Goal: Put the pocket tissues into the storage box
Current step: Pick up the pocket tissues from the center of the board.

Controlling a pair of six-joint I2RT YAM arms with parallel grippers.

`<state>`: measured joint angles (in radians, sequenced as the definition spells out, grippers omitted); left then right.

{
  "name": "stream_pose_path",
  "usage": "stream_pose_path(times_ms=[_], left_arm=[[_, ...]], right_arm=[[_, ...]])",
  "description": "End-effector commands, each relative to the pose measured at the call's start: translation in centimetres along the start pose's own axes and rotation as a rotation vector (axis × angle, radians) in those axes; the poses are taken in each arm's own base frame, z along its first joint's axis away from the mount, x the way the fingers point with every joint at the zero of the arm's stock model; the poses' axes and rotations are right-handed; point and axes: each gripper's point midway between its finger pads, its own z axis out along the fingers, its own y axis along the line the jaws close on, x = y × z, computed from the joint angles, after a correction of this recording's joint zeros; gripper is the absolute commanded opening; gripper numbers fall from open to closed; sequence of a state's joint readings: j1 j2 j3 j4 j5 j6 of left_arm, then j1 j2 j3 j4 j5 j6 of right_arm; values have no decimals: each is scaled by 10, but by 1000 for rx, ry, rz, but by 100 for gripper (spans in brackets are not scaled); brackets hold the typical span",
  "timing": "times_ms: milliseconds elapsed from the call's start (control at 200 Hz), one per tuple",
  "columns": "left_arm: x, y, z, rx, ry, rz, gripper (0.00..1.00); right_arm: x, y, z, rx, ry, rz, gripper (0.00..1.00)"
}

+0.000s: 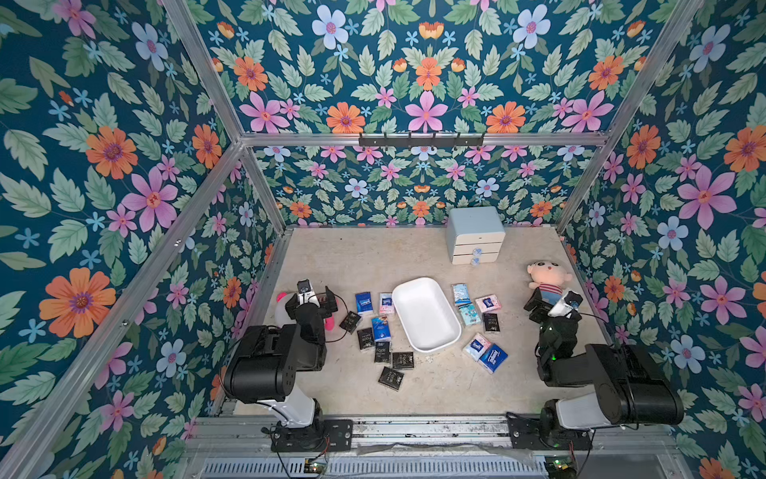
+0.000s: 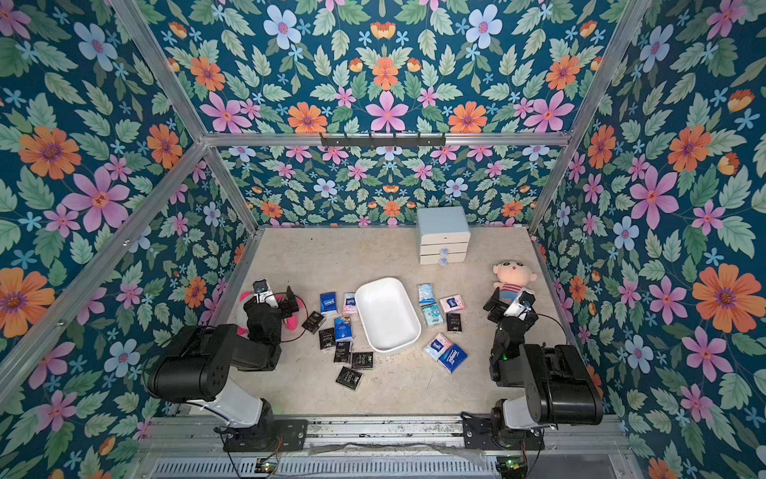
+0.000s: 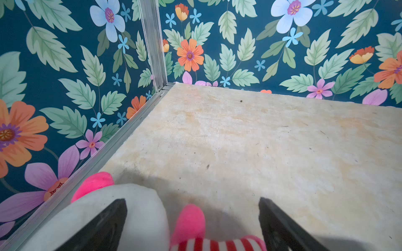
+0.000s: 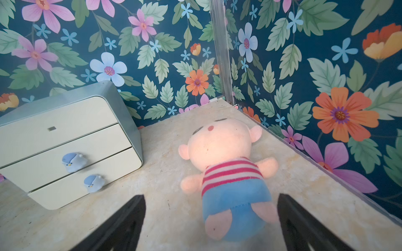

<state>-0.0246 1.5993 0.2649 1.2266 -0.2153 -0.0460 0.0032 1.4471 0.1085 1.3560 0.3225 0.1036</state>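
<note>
Beige matting covers the tabletop (image 1: 364,257), hemmed in by flowered walls. We see the storage box (image 1: 427,315) near its middle, bare inside, with its long axis running from about 11 to 5 o'clock in both top views. None of the pocket tissues (image 1: 364,302) is in it. About eight packets lie flat at the box's 7 to 9 o'clock and about six more at its 3 to 5 o'clock, all near it and none touched by an arm.

The left gripper (image 3: 192,201) hangs with jaws spread wide and nothing between them, over a white-and-pink plush doll (image 3: 134,208). The right gripper (image 4: 211,196) is likewise spread and empty, above a striped plush doll (image 4: 219,147). Both point toward 12 o'clock, away from the packets.

The black packet (image 1: 350,321) at the edge of the left group lies at roughly 4 o'clock from the left gripper. The right gripper's closest packets sit at about 9 o'clock and look farther off. We judge the left arm better placed to start: swing round, come down on that skewed flat packet, then carry it toward 3 o'clock to the box.
</note>
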Motion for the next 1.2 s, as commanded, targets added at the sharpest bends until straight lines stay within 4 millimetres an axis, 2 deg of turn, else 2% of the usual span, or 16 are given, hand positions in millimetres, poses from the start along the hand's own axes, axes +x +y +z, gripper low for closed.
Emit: stream_pose_path(times_ms=[0, 520, 600, 720, 795, 915, 965, 1015, 1100, 1195], left_arm=[[-7, 1, 0, -7, -27, -10, 100], [-7, 0, 1, -11, -21, 0, 100], [-12, 2, 1, -23, -25, -7, 100], [-27, 0, 7, -34, 23, 10, 100], [-46, 0, 6, -47, 28, 4, 100], [-80, 4, 3, -82, 39, -64, 100], [-88, 5, 3, -99, 101, -126, 100], [-94, 0, 5, -97, 194, -169, 100], [-94, -13, 5, -78, 370, -238, 100], [-90, -33, -2, -3, 458, -329, 100]], right_arm=[[-7, 2, 0, -5, -27, -3, 99], [-6, 3, 0, -13, -23, 0, 99], [-8, 2, -1, -12, -33, -3, 99], [-25, 0, -10, 30, -76, 1, 99], [-37, -3, -8, 112, -31, 16, 99], [-65, 2, -9, 159, 70, 169, 99], [-67, -1, -16, 182, 81, 288, 99], [-63, 4, -23, 144, 122, 360, 99], [-59, 40, -37, -93, 184, 348, 99], [-35, 35, -48, -27, 349, 425, 96]])
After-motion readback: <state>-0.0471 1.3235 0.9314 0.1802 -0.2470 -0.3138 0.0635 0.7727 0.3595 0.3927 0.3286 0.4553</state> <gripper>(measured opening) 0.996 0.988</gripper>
